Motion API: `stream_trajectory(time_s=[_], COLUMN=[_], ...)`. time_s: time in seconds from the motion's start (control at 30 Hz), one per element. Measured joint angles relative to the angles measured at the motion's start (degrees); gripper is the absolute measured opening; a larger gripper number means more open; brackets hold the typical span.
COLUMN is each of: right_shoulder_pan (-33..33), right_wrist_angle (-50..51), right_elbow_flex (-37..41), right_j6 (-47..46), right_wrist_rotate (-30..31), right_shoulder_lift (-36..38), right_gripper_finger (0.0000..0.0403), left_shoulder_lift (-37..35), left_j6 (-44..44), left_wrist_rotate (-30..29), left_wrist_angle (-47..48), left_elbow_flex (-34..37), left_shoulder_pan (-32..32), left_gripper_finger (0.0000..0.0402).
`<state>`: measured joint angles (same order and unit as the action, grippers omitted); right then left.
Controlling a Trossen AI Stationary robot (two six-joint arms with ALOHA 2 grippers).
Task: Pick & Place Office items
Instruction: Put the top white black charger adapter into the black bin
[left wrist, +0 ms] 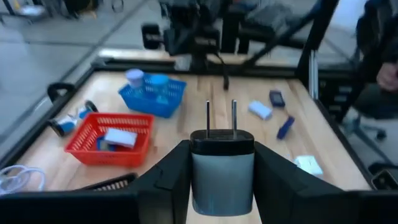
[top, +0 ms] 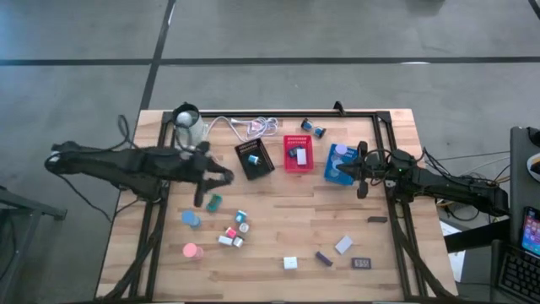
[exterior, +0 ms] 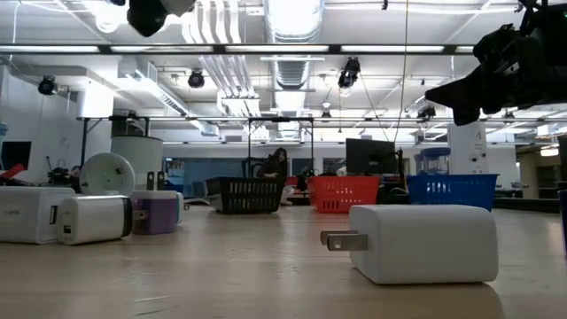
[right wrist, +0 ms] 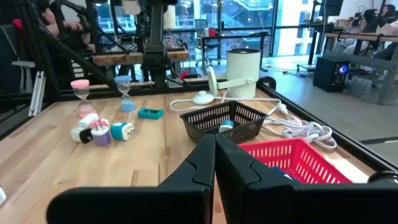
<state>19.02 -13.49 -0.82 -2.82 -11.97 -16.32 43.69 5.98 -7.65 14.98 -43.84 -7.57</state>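
The left gripper [left wrist: 222, 171] hangs over the left half of the pale wooden table [top: 278, 253], its two dark fingers pinching a grey plug adapter with a black cap and two metal prongs [left wrist: 222, 165] that point away from the wrist. From above, this arm reaches in from the left and its gripper sits just left of the black mesh tray [top: 255, 159].

The right gripper [right wrist: 214, 163] hovers near the blue mesh tray [top: 340, 165], fingers pressed together with nothing between them.

Between those two trays stands the red mesh tray [top: 297, 154], which holds a white block. A lavender-capped hourglass sits in the blue tray.

The other office items lie scattered on the bare wood nearer the front edge: a small teal block [top: 214, 203], a blue hourglass, a pink hourglass, a tight cluster of little chargers [top: 234, 232], a white block [top: 290, 263] and a small dark rectangle [top: 361, 263].

A white coiled cable [top: 253, 127] lies at the back rim.
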Motion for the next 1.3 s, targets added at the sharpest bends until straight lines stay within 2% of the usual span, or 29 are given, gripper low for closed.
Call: stream_trajectory(time_s=[0.27, 0.5, 1.1, 1.3], right_shoulder_pan=[-0.01, -0.01, -0.04, -0.01], right_wrist_angle=[-0.09, -0.09, -1.35, -2.08], right_elbow_flex=[0.00, 0.00, 0.00, 0.00], right_j6=[-0.06, -0.22, -2.49, -2.59], right_wrist_rotate=[-0.02, -0.29, -0.50, -0.47], right_shoulder_lift=[0.02, 0.02, 0.09, 0.11], right_gripper_finger=[0.0008, 0.0008, 0.0008, 0.0008], left_shoulder_lift=[-11.42, -19.36, -37.16, -41.10], left_j6=[-2.94, -6.51, -10.36, -9.72], left_wrist_rotate=[-0.02, -0.23, -1.89, -1.91], left_wrist_angle=[-7.80, -20.76, -30.84, -30.56], left_elbow_flex=[10.94, 21.96, 38.86, 42.34], left_shoulder_pan=[1.94, 2.00, 3.42, 3.45], left_gripper_finger=[0.0133, 0.0133, 0.0133, 0.0133])
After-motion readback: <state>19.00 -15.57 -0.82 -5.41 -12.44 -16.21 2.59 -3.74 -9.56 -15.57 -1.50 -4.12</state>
